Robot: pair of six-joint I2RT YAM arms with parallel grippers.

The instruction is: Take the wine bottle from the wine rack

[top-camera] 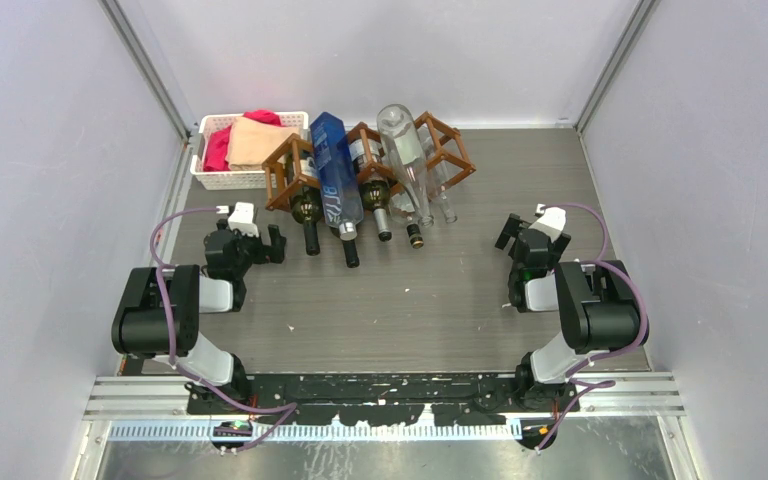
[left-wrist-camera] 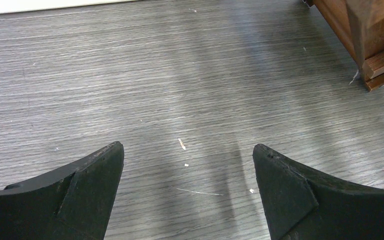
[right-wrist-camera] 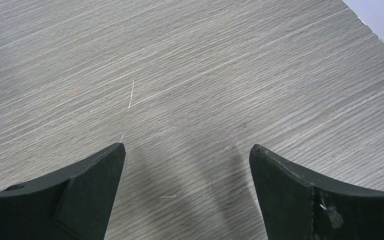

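The job has not started yet. No bottle is off the wine rack (top-camera: 368, 160). A blue bottle (top-camera: 335, 178), a clear bottle (top-camera: 403, 155) and some dark bottles (top-camera: 307, 212) all lie in the rack with their necks poking out toward the arms. I can't tell which one is the bottle to take. All the steps are left: reach in, grab a bottle, pull it out and put it down.

The left gripper (left-wrist-camera: 187, 148) is open as wide as it goes. Nothing is between its fingers (left-wrist-camera: 80, 192), only bare table (left-wrist-camera: 130, 75). In the left wrist view, one corner of the rack shows ahead of the fingers and off to the right. From above, the nearest dark bottle's neck is just beside this gripper but not touching it.

The right gripper (right-wrist-camera: 187, 148) is wide open too and holds nothing. Its own camera sees only table and a bit of pale wall. From above, the rack and bottles are well apart from its fingers, off to the left arm's side.

I think the left gripper has the shorter way to go.

A white basket (top-camera: 222, 180) with cloths in it sits next to the rack.
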